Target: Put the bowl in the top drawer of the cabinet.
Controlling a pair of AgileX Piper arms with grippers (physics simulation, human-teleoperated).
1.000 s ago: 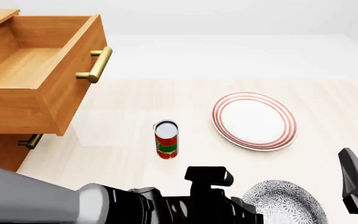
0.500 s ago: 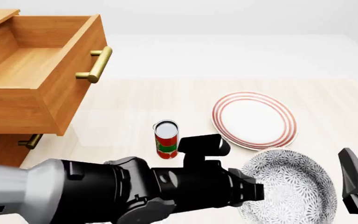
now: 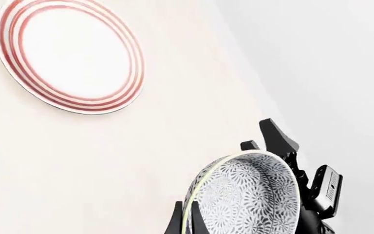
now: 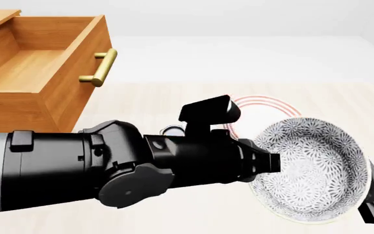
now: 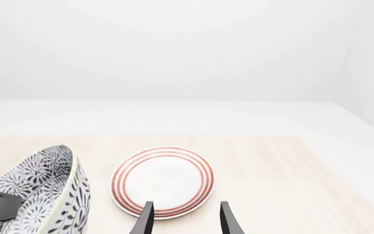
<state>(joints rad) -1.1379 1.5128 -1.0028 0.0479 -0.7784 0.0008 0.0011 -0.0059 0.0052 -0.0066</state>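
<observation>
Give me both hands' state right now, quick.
Left hand: shut on the bowl, pinching its rim, bowl lifted and tilted.
Right hand: open, holding nothing, fingers apart with the plate beyond them.

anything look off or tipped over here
Only the bowl: it is tilted steeply on its side, off the table, because the left gripper holds it by the rim. The plate lies flat, and the top drawer stands open.

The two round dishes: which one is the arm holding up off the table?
The patterned grey-blue bowl, tilted and gripped at its rim by the left gripper. The red-ringed plate lies flat on the table, untouched.
</observation>
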